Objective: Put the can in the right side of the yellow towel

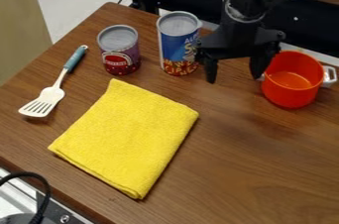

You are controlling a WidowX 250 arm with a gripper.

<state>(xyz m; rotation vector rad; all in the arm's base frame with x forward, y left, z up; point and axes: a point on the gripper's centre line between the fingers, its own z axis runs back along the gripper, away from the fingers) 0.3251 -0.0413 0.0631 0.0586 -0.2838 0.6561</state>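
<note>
While the short can and tall can stand upright near the towel, we'd grip either mid-body: prob. stiff, slippery, heavy if full; end effector w/ fingers apart, empty.

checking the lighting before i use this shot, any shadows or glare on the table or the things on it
Camera view: soft dark shadow beside the head of the spatula; dim reddish patch on the table in front of the red pot; small pale highlights inside the pot; no harsh glare on the yellow towel.
</note>
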